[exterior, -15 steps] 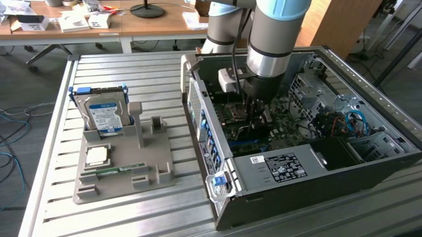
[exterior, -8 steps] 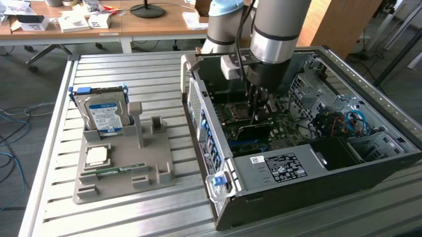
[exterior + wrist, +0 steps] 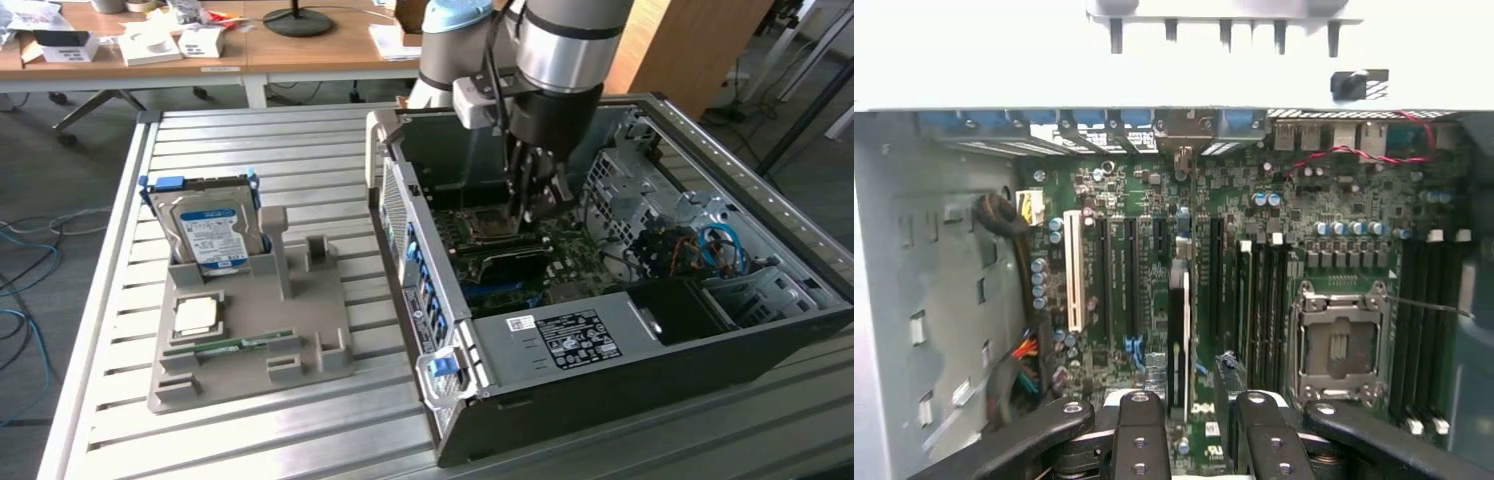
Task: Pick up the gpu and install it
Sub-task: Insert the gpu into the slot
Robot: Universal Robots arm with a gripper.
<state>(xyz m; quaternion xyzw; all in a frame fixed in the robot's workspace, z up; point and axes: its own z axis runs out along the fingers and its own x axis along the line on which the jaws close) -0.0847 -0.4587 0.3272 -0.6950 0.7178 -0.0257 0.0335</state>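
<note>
Your gripper (image 3: pixel 534 205) is down inside the open computer case (image 3: pixel 601 330), right over the motherboard (image 3: pixel 514 262), and between its fingers (image 3: pixel 1142 440) you can see the gpu (image 3: pixel 1179 335) edge-on: a thin dark card with a pale strip along it, standing upright on the motherboard among the long expansion slots (image 3: pixel 1122 275), between the white slot (image 3: pixel 1072 285) and the empty CPU socket (image 3: pixel 1339 345). The gripper stands partly spread, its two fingers clear of the card, above its upper edge; the pads are no longer pinching the card and have let go of it. Judging by this, the pick-up is behind you: the card is off the grey parts holder (image 3: pixel 247 330) on the desk (image 3: pixel 120 420) outside the case, where the hard drive (image 3: pixel 207 225) with its blue label stands upright and a small chip (image 3: pixel 196 316) and a memory stick (image 3: pixel 247 346) lie. What is left is to move the gripper away. The card looks set in a slot and low against the motherboard, but you cannot confirm that its edge connector is pressed fully home or that its bracket end sits properly at the case's rear wall (image 3: pixel 1174 60).
</note>
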